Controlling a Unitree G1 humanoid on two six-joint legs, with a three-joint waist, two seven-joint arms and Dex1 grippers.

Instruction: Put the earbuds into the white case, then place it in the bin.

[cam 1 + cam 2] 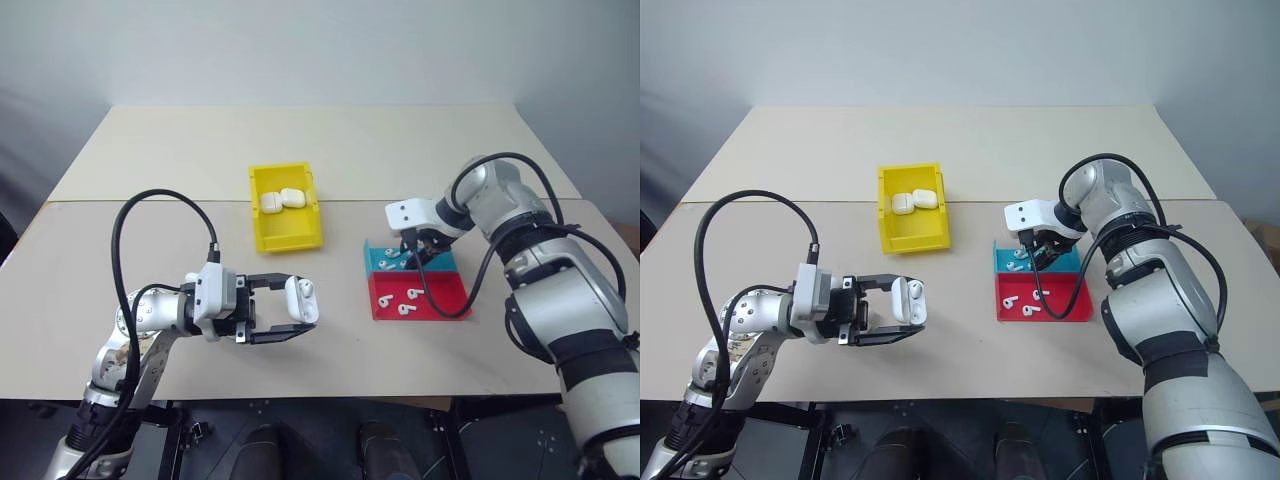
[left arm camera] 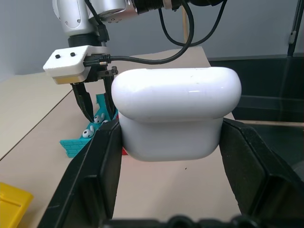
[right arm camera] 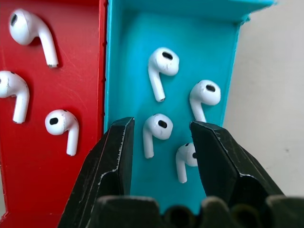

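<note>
My left gripper is shut on a white case, holding it level above the table's front; its lid looks flipped open. The case sits between the two black fingers in the left wrist view. My right gripper points down into the blue tray, open, with one earbud lying between its fingertips and untouched. Several earbuds lie in that blue tray, and three more in the red tray. The yellow bin stands at the table's middle.
Two white cases lie in the far end of the bin. The red tray adjoins the blue one on the side nearer me. A seam runs across the table under the bin, and black cables loop above both arms.
</note>
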